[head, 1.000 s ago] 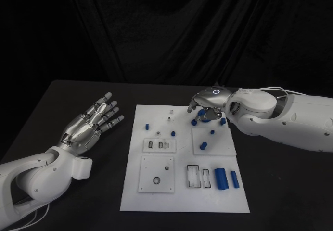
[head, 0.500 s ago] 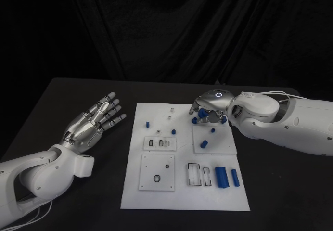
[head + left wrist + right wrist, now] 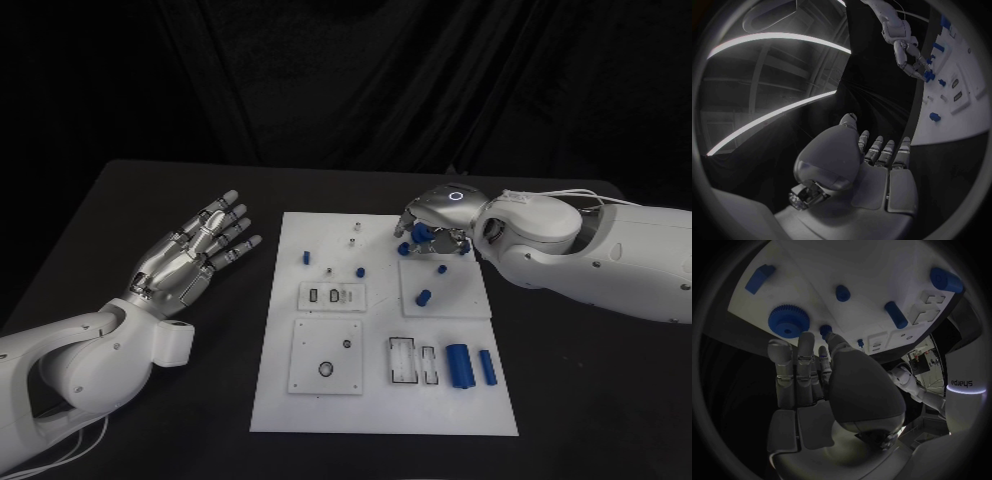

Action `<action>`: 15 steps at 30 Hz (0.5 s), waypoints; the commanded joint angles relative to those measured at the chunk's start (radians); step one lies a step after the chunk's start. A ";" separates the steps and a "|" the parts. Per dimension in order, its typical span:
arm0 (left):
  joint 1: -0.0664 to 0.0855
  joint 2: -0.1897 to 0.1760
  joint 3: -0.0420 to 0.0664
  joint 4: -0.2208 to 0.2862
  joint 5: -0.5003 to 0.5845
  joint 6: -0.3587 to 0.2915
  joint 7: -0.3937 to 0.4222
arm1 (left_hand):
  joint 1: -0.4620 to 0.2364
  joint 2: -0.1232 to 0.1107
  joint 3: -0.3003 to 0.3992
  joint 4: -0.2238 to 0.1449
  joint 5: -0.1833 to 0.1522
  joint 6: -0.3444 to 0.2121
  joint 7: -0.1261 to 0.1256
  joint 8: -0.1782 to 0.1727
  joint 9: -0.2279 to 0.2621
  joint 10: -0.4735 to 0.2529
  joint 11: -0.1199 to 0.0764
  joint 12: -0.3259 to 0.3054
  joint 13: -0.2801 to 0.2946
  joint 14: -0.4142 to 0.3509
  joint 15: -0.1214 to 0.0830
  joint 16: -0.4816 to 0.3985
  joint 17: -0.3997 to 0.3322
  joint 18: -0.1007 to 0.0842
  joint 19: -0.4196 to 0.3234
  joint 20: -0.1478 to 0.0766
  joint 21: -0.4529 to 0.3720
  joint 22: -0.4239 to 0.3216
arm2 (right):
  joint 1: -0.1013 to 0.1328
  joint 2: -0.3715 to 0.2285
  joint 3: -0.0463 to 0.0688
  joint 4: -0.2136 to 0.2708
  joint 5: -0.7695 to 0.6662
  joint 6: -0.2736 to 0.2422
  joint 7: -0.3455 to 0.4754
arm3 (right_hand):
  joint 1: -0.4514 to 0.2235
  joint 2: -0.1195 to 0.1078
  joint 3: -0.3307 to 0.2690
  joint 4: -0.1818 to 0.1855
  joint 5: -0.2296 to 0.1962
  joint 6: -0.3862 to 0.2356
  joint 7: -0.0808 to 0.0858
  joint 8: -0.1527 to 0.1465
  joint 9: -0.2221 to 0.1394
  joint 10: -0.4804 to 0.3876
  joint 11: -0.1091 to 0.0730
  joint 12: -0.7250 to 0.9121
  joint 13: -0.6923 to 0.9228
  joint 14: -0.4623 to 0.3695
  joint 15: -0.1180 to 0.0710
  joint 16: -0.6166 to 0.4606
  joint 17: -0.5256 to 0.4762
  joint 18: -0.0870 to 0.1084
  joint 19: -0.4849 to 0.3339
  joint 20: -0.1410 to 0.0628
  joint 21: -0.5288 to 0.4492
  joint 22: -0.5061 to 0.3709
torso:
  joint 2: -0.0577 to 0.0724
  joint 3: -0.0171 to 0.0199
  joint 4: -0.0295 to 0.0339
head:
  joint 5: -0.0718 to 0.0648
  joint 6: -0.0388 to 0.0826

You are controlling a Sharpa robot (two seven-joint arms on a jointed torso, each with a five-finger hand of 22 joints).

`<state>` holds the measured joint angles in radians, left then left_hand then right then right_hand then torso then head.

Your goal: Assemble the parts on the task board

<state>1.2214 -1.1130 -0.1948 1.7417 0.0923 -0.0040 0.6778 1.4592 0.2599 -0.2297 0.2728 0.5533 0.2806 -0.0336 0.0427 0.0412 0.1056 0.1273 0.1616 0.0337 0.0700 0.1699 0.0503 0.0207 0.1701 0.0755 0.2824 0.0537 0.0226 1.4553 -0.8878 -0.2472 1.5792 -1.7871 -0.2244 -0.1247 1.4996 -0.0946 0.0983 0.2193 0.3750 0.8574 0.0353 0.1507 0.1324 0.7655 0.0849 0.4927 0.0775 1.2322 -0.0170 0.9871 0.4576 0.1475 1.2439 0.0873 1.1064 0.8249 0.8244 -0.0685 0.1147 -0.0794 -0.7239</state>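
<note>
Though likely light, stiff and slick, pinch the blue gear [image 3: 789, 322], upper centre, by its toothed rim under the curled right hand [image 3: 437, 224], hold unclear.

The board [image 3: 382, 400] lies mid-counter [image 3: 577, 380]; left hand [image 3: 195, 255] rests beside it, right hand [image 3: 433, 225] over its far edge.

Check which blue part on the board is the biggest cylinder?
The thick blue cylinder lying at the task board's near right, beside the slimmer blue bar. The other blue pegs are far smaller.
</note>
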 commanded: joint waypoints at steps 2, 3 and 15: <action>0.002 0.003 -0.001 -0.001 0.014 0.018 0.134 | 0.010 0.000 0.006 -0.003 0.006 -0.003 0.007 0.003 0.000 -0.001 0.007 0.007 0.001 0.002 0.006 0.005 0.001 0.010 0.000 0.006 -0.002 0.002 | -0.010 0.003 0.000 -0.010 -0.010 -0.029 0.004 | 0.005 -0.002 0.025 -0.002 0.009 0.029 0.005 0.002 0.010 0.026 0.000 -0.006 0.000 0.012 -0.002 0.016 0.023 -0.009 0.002 0.000 0.021 0.028 | -0.001 0.0003 -0.0011 | -0.002 -0.002; 0.002 0.003 -0.001 -0.001 0.014 0.018 0.134 | 0.011 0.000 0.008 -0.004 0.009 -0.002 0.008 0.003 0.000 -0.001 0.008 0.008 0.001 0.002 0.007 0.005 0.002 0.009 -0.001 0.006 -0.002 0.001 | -0.011 0.003 0.000 -0.012 -0.010 -0.030 0.006 | 0.006 -0.003 0.030 -0.001 0.011 0.034 0.006 0.004 0.012 0.032 -0.001 -0.006 0.001 0.016 -0.002 0.021 0.032 -0.011 0.007 0.000 0.029 0.040 | -0.001 0.0005 -0.0015 | -0.002 -0.003; 0.002 0.008 -0.004 -0.009 0.015 0.022 0.128 | 0.015 -0.001 0.010 -0.008 0.016 0.002 0.013 0.004 0.001 0.000 0.009 0.010 0.001 0.003 0.009 0.006 0.002 0.009 0.000 0.006 -0.002 0.002 | -0.034 0.014 0.000 -0.036 -0.010 -0.043 0.029 | 0.002 -0.011 0.058 0.005 0.012 0.056 0.009 0.007 0.027 0.076 -0.004 -0.008 0.005 0.036 -0.006 0.048 0.078 -0.018 0.021 -0.002 0.062 0.092 | -0.002 -0.0004 0.0015 | -0.002 -0.009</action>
<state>1.2214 -1.1068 -0.1986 1.7329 0.1017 0.0030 0.6781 1.4670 0.2599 -0.2240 0.2671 0.5645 0.2814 -0.0258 0.0426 0.0410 0.1055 0.1272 0.1658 0.0337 0.0737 0.1735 0.0502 0.0214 0.1701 0.0755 0.2824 0.0537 0.0227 1.4248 -0.8746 -0.2474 1.5446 -1.7878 -0.2417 -0.1088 1.4997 -0.0946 0.1513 0.2255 0.3871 0.9061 0.0433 0.1547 0.1584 0.8357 0.0814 0.4877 0.0820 1.2620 -0.0230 1.0304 0.5338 0.1477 1.2591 0.0867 1.1645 0.9146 0.8225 -0.0685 0.1142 -0.0795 -0.7321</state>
